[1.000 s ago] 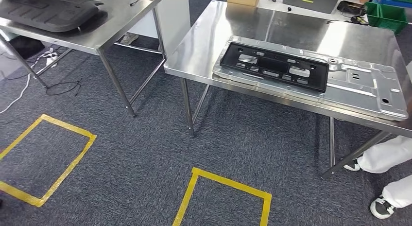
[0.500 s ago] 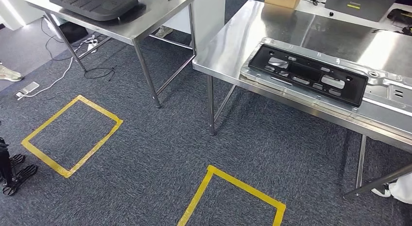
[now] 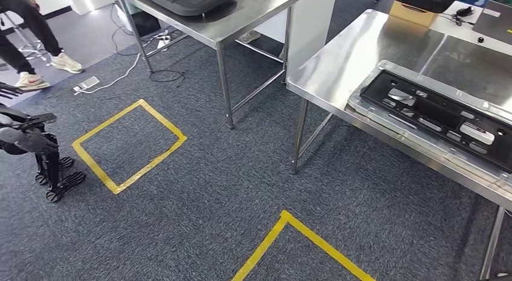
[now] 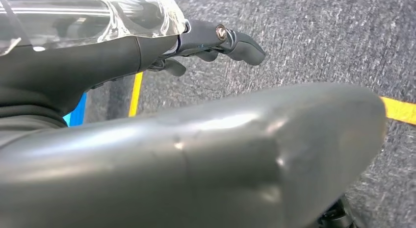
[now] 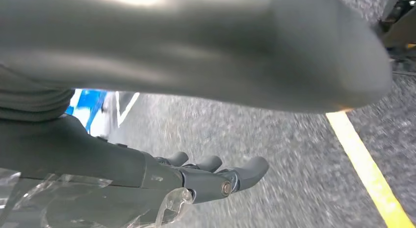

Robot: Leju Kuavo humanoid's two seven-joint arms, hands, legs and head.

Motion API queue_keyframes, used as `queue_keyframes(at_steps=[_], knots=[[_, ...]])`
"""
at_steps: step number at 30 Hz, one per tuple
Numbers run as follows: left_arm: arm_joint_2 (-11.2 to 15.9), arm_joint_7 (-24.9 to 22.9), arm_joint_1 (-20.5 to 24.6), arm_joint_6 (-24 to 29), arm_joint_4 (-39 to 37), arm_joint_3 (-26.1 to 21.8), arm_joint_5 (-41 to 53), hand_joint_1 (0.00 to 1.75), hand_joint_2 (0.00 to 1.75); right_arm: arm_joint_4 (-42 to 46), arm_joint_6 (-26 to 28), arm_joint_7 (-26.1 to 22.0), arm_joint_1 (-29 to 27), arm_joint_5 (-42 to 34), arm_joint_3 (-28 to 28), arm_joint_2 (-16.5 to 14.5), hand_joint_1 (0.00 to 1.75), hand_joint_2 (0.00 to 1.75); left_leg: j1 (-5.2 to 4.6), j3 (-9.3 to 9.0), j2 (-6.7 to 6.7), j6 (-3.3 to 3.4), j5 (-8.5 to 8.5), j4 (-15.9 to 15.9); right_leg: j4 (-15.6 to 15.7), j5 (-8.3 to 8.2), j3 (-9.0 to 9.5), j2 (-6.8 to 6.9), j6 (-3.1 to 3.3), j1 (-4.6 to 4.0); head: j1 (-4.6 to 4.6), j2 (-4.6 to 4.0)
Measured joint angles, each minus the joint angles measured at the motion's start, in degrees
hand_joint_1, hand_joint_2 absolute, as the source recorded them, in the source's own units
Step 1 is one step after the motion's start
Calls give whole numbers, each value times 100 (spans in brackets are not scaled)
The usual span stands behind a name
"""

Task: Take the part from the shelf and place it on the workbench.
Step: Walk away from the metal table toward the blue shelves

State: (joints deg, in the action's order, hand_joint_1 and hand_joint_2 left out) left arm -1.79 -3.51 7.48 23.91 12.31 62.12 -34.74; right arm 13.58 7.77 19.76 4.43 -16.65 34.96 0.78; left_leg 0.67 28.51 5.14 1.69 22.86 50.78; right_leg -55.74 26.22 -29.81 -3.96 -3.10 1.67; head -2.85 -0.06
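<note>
My left hand (image 4: 211,41): hanging over carpet, fingers loosely apart, holding nothing.
My right hand (image 5: 216,176): likewise spread and empty.
Part (image 3: 444,115): black frame at 2 o'clock, lying flat on workbench (image 3: 338,63).

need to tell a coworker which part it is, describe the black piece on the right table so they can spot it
Start at the steel table on the right of the head view. A silver metal panel lies along its front edge, and the black frame rests on top, long, flat and full of cutouts.
</note>
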Motion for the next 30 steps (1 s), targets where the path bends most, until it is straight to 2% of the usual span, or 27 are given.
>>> queue_keyframes(at_steps=[1, 2, 4, 5, 6, 7, 8, 9, 10, 11, 12, 13, 15, 16, 17, 19, 20, 21, 22, 23, 24, 25, 26, 27, 28, 29, 30], knots=[[0, 1, 6, 1, 0, 0, -2, 0, 0, -7, -1, 4, -5, 3, 1, 1, 0, 0, 1, 22, 62, -36, 0, 8, 238, -82, 93, -135, 10, 9, -3, 0], [1, 1, 8, 1, 0, 0, -3, 0, 0, -14, -1, 9, -2, 2, 1, 0, 0, 0, 7, 48, 124, -75, -7, 6, 333, -97, 126, -204, 30, 4, -4, 0], [2, 1, 1, 2, 0, 0, -4, 0, 0, -17, -1, 22, 10, -4, 1, -4, 0, 0, 38, 77, 228, -137, -25, -10, 366, -108, 142, -68, 96, -16, -5, -1], [2, 0, -7, 2, 0, 0, -4, 0, 0, -17, -1, 28, 17, -7, 1, -6, 0, 0, 40, 108, 171, -161, 12, 44, 390, -118, 158, 13, 134, -18, -10, -1], [2, 0, -9, 2, 0, 1, -4, 0, 0, -18, 0, 34, 16, -8, 1, -7, 0, 0, 34, 196, 47, -183, 116, 225, 418, -129, 175, 98, 173, -14, -20, -1], [2, 1, -3, 2, 0, 1, -4, 0, 0, -19, 0, 40, 13, -9, 1, -8, 0, 0, 27, 350, -117, -202, 282, 545, 443, -136, 189, 187, 204, -14, -28, -1], [2, 1, 5, 2, 0, 2, -3, 0, 0, -19, 1, 42, 9, -9, 1, -6, 0, 0, 16, 570, -278, -222, 489, 995, 455, -135, 197, 274, 226, -26, -35, -1], [2, 1, 11, 2, 0, 2, -3, 0, 0, -20, 0, 44, 6, -9, 1, -6, 0, 0, 18, 803, -360, -236, 675, 1462, 460, -131, 201, 363, 243, -37, -38, -1], [2, 1, 11, 2, 0, 2, -3, 0, 0, -23, 1, 45, 6, -9, 1, -6, 0, 0, 19, 975, -396, -242, 778, 1803, 460, -123, 204, 447, 249, -45, -38, -1], [2, 0, 4, 2, 0, 2, -3, 0, 0, -26, 3, 45, 8, -10, 1, -7, 0, 0, 19, 1039, -412, -239, 774, 1924, 460, -114, 211, 525, 253, -50, -38, -1], [2, 0, -3, 2, 0, 2, -3, 0, 0, -28, 4, 45, 10, -10, 1, -8, 0, 0, 17, 967, -431, -229, 658, 1773, 460, -104, 221, 594, 252, -52, -38, -1], [2, -1, -6, 2, 0, 2, -3, 0, 0, -29, 7, 45, 13, -11, 1, -10, 0, 0, 11, 775, -483, -210, 467, 1396, 460, -93, 237, 657, 244, -53, -38, -1], [2, -4, 13, 2, 0, 2, 0, 0, 0, -29, 10, 45, 18, -11, 1, -14, 0, 0, -35, 284, -807, -150, 101, 461, 458, -60, 279, 762, 204, -70, -38, -1], [3, -6, 30, 2, 0, 2, 3, 0, 0, -31, 13, 45, 18, -11, 1, -15, 0, 0, -63, 130, -936, -120, 2, 156, 460, -42, 301, 812, 177, -82, -36, -1], [3, -10, 42, 2, 0, 2, 5, 0, 0, -32, 17, 46, 19, -11, 1, -15, 0, 0, -90, 64, -1016, -96, -34, 6, 467, -26, 323, 865, 147, -94, -33, -1], [3, -25, 44, 1, 0, 2, 7, 0, 0, -34, 26, 51, 27, -12, 1, -21, 0, 0, -100, 68, -890, -51, -50, -36, 499, -2, 365, 982, 87, -101, -28, -1], [3, -35, 36, 0, 0, 3, 7, 0, 0, -34, 32, 55, 34, -12, 1, -24, 0, 0, -89, 60, -819, -21, -65, -56, 479, 40, 376, 960, 56, -91, -26, -1], [4, -44, 32, 0, 0, 3, 6, 0, 0, -34, 38, 57, 37, -13, 1, -27, 0, 0, -73, 47, -750, 15, -85, -78, 354, 146, 337, 866, 33, -80, -22, 0], [5, -51, 33, 0, 0, 3, 8, 0, 0, -35, 43, 59, 36, -13, 1, -28, 0, 0, -53, 34, -678, 48, -104, -98, 80, 322, 224, 728, 15, -70, -12, 0], [6, -55, 36, -1, 0, 3, 9, 0, 0, -37, 48, 60, 32, -13, 1, -28, 0, 0, -49, 36, -612, 69, -111, -101, -328, 539, 42, 570, 8, -62, 0, 1], [6, -57, 41, -2, 0, 3, 10, 0, 0, -38, 49, 61, 27, -13, 2, -28, 0, 0, -48, 39, -542, 85, -114, -102, -809, 753, -191, 476, 3, -63, 9, 1], [4, -58, 41, -3, 0, 4, 12, 0, 0, -38, 49, 61, 25, -14, 2, -28, 0, 0, -50, 40, -462, 89, -113, -101, -1211, 886, -401, 438, -2, -64, 17, 0], [3, -59, 37, -4, 0, 5, 11, 0, 0, -38, 49, 61, 24, -14, 3, -28, 0, 0, -49, 35, -381, 90, -112, -99, -1411, 894, -527, 424, -7, -63, 18, 0], [2, -61, 32, -4, 0, 5, 11, 0, 0, -38, 49, 61, 24, -14, 3, -28, 0, 0, -45, 25, -295, 88, -109, -96, -1367, 779, -540, 414, -10, -59, 17, -1], [2, -62, 28, -4, 0, 6, 10, 0, 0, -39, 50, 61, 23, -14, 3, -28, 0, 0, -36, 10, -206, 79, -104, -92, -1058, 551, -428, 380, -13, -50, 18, -1], [2, -63, 27, -4, 0, 7, 10, 0, 0, -40, 50, 62, 20, -14, 3, -27, 0, 0, -26, -3, -120, 63, -95, -88, -596, 277, -242, 276, -15, -33, 18, -1], [2, -64, 31, -4, 0, 7, 11, 0, 0, -43, 51, 62, 14, -14, 3, -27, 0, 0, -26, -6, -43, 37, -81, -73, -140, 64, -53, 113, -17, -14, 18, -1]])
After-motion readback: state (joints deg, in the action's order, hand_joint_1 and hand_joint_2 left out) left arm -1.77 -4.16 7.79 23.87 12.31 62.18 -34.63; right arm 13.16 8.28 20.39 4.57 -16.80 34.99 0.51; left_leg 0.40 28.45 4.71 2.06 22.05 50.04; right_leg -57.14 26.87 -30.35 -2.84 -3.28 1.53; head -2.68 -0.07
